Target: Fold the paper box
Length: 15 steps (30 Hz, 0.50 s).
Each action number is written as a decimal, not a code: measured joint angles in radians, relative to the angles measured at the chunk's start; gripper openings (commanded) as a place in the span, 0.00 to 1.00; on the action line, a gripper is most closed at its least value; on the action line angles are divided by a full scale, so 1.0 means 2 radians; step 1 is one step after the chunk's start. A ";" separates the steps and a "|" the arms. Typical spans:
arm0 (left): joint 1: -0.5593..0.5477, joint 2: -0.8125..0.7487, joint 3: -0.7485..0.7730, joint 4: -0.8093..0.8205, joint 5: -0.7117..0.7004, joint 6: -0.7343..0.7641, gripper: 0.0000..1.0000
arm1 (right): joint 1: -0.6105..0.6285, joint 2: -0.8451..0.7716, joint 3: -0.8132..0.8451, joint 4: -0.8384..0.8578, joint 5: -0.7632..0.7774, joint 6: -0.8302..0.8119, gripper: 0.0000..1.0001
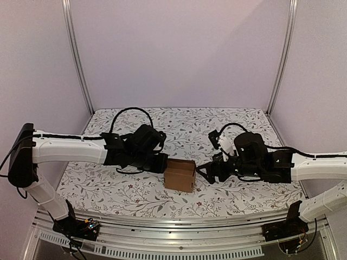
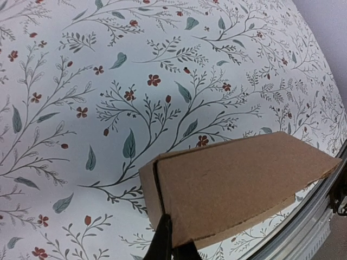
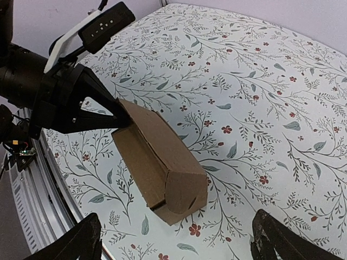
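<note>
The paper box (image 1: 180,175) is a folded brown cardboard block lying on the floral cloth between the two arms. My left gripper (image 1: 164,162) is at its left end, with the fingers pinched on the box's end edge (image 2: 174,246); the box (image 2: 233,184) fills the lower right of the left wrist view. My right gripper (image 1: 201,173) is open just to the right of the box, not touching it. In the right wrist view the box (image 3: 157,157) lies ahead of the spread gripper (image 3: 176,246), its rounded end flap facing me, and the left gripper (image 3: 111,111) holds the far end.
A floral tablecloth (image 1: 227,127) covers the table. A metal rail (image 1: 179,219) runs along the near edge, close to the box. Upright frame posts (image 1: 76,54) and plain walls enclose the back and sides.
</note>
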 measured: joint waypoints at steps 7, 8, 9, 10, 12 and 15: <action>-0.012 0.004 0.009 -0.009 -0.006 -0.014 0.00 | 0.026 0.019 0.043 -0.079 0.028 0.045 0.72; -0.015 0.005 0.010 -0.011 -0.007 -0.015 0.00 | 0.030 0.026 0.051 -0.086 0.033 0.048 0.70; -0.017 0.006 0.011 -0.011 -0.008 -0.016 0.00 | 0.035 0.036 0.061 -0.095 0.041 0.052 0.67; -0.020 0.006 0.011 -0.013 -0.010 -0.018 0.00 | 0.039 0.043 0.068 -0.099 0.047 0.054 0.65; -0.026 0.006 0.011 -0.015 -0.013 -0.019 0.00 | 0.046 0.064 0.086 -0.111 0.063 0.059 0.61; -0.034 0.006 0.012 -0.019 -0.017 -0.020 0.00 | 0.051 0.087 0.104 -0.124 0.085 0.065 0.55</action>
